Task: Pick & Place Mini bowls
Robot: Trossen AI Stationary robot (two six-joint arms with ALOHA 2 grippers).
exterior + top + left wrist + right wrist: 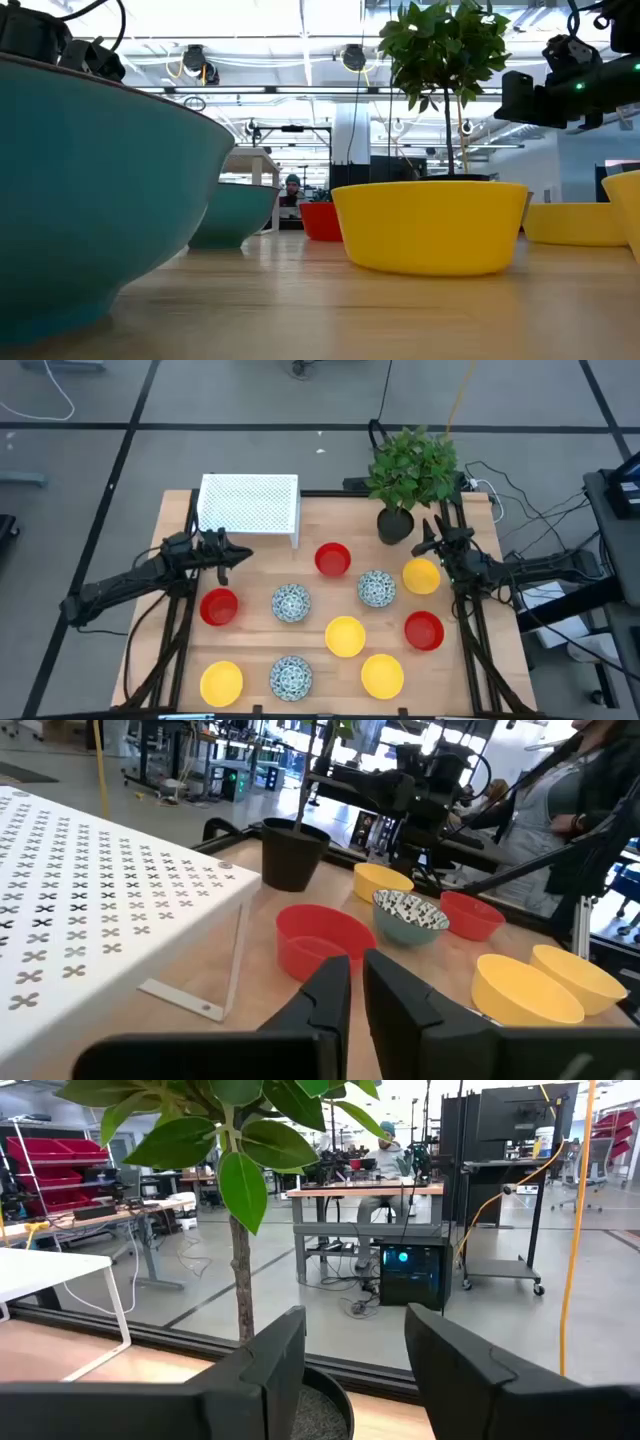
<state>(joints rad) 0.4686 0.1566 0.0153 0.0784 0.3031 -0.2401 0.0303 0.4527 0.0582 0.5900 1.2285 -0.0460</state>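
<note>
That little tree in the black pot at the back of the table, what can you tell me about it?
The plant is a small tree with a thin straight stem and a bushy crown of broad green leaves. It stands upright in a round black pot filled with grey gravel, at the far edge of the wooden table, towards the right. Nothing holds it; the right gripper hangs open just in front of the pot, not touching it.

You look straight down on the whole table [330, 575] from overhead, and level across it from beside a yellow bowl [430, 225]. Both wrist cameras face the black plant pot [292, 855], also visible overhead.
</note>
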